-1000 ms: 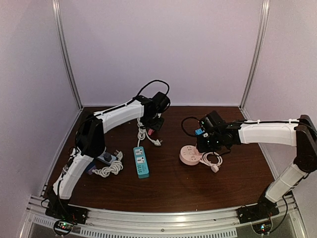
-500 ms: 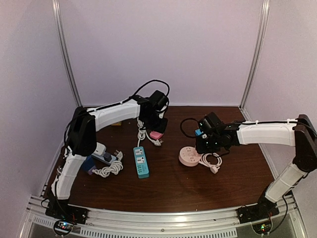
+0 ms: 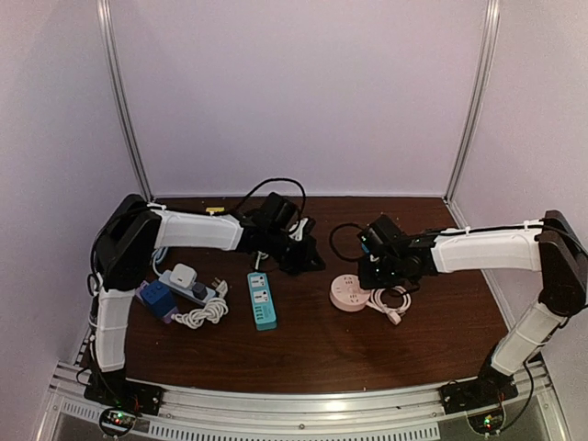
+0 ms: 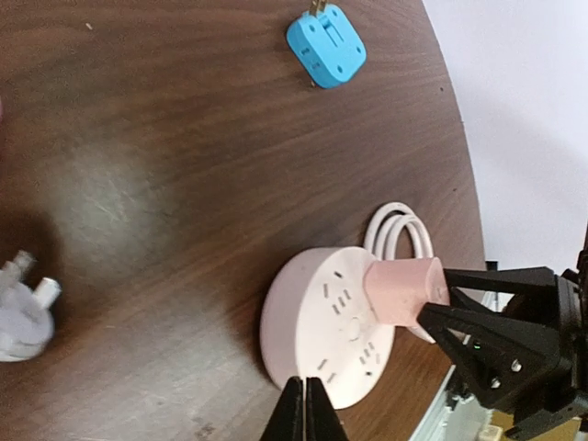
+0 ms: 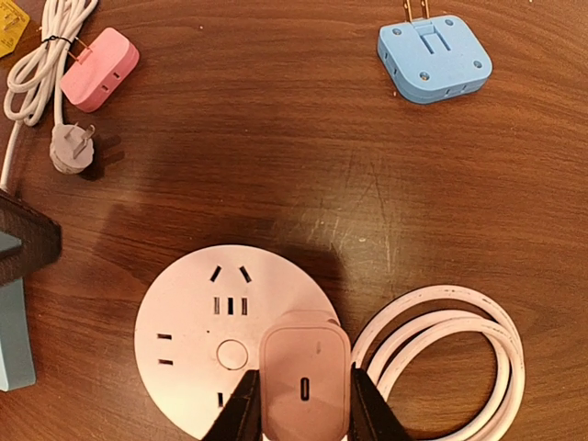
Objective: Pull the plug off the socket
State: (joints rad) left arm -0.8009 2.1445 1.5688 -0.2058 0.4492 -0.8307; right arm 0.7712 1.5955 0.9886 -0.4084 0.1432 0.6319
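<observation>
The right tool point(image 5: 304, 409) clamps its fingers on both sides of the pink cube plug point(image 5: 305, 363), which sits plugged in near the rim of the round pink socket point(image 5: 202, 354) on the dark wooden tabletop point(image 5: 276, 156), while the left tool point(image 4: 304, 413) hangs closed and empty near that socket.

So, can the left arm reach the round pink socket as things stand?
Probably yes. The left claw, shut, hangs near the round pink socket with nothing between them; the right claw grips the plug on the opposite side.
</observation>
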